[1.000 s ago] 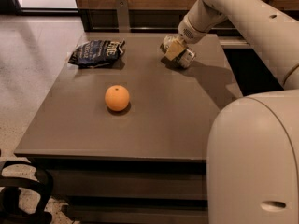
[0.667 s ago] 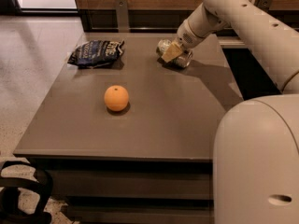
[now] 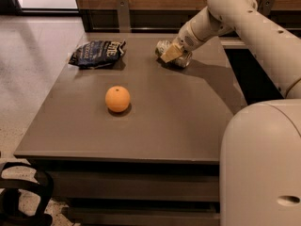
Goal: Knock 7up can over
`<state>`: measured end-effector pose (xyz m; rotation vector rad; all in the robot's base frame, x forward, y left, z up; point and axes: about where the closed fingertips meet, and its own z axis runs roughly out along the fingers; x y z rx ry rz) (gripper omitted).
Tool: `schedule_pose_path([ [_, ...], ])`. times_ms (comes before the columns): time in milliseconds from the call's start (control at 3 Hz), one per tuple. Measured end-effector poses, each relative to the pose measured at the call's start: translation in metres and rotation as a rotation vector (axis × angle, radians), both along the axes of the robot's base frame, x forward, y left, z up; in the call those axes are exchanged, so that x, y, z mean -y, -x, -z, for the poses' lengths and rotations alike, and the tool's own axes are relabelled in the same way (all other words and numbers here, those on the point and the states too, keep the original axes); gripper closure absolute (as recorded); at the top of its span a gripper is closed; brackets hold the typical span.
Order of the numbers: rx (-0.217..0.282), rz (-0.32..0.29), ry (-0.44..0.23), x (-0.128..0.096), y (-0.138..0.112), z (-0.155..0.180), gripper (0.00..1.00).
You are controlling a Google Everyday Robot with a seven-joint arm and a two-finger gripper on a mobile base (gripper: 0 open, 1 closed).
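Observation:
The 7up can is silver and lies tipped on its side at the far right of the grey table. My gripper is low over the table, right against the can and covering its middle. The can's silver end pokes out to the right of the gripper. My arm reaches in from the upper right.
A dark blue chip bag lies at the far left of the table. An orange sits in the middle left. My white body fills the lower right. A wooden wall with dark railing runs behind the table.
My arm has swung a little to the right, and the gripper and the can have shifted slightly left on the table. The orange and bag have not moved.

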<state>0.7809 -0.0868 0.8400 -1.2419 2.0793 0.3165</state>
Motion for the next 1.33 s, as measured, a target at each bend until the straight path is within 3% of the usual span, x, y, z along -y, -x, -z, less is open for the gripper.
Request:
schedule_pose_path([
  [1000,-0.008,-0.006,0.0,-0.0044,-0.0004,0.0045,0.05],
  [1333,-0.011,-0.008,0.0,-0.0059,-0.0005,0.0064,0.0],
])
